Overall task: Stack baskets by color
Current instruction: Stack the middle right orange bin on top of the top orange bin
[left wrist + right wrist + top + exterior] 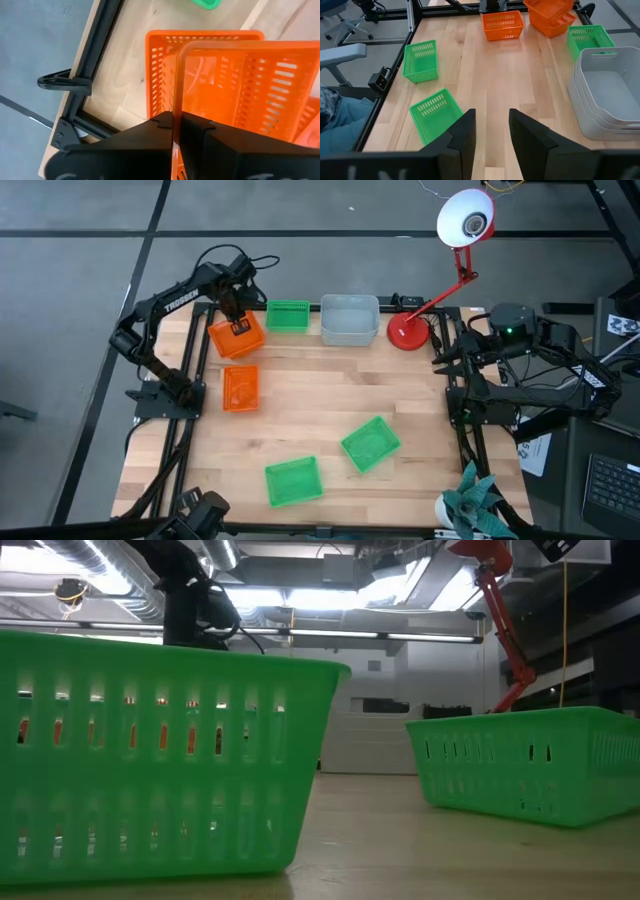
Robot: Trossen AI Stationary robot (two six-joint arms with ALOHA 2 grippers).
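Observation:
At the table's far left my left gripper (236, 313) is shut on an orange basket (250, 85), held over a second orange basket (159, 75) that stands on the table. A third orange basket (240, 388) lies nearer on the left. One green basket (288, 316) and a stack of grey-white baskets (350, 318) stand along the far edge. Two more green baskets (293, 480) (370, 443) lie near the front. My right gripper (492, 130) waits open and raised at the table's right side, holding nothing. My left gripper pinches the upper orange basket's side wall at its rim (175, 100), one finger inside the basket and one outside. The fingers come from above, pointing down. The basket hangs tilted over the lower orange basket and partly inside it; whether the two touch I cannot tell.
A desk lamp with a red base (408, 332) stands at the far right beside the grey-white stack. A potted plant (478, 505) sits at the near right corner. Bare wood shows in the table's middle (330, 395).

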